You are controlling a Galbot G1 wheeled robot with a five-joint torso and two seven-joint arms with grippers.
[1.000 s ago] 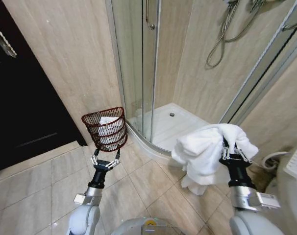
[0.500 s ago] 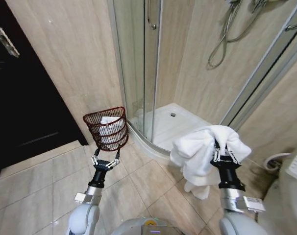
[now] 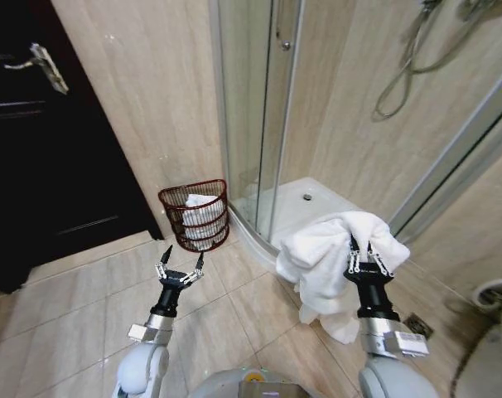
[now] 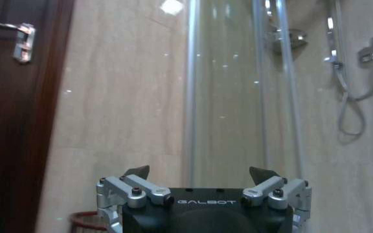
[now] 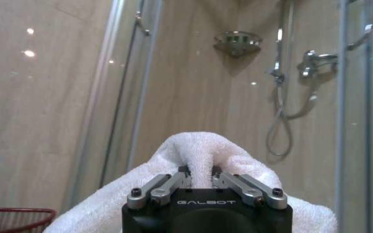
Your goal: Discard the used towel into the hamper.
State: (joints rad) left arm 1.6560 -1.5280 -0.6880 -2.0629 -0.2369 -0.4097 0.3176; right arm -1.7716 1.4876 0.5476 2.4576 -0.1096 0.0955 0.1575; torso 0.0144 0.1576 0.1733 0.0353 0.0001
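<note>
Right gripper (image 3: 363, 251) clamped on a bunched white terry towel (image 3: 321, 261), held up at right over the beige floor tiles (image 3: 85, 298); the cloth drapes below the fingers. Left gripper (image 3: 180, 264) raised, fingers spread wide, holding nothing. Small round dark reddish-brown open-weave hamper (image 3: 195, 214) stands on the floor against the beige wall, just beside the glass shower enclosure (image 3: 255, 116); white cloth already inside.
</note>
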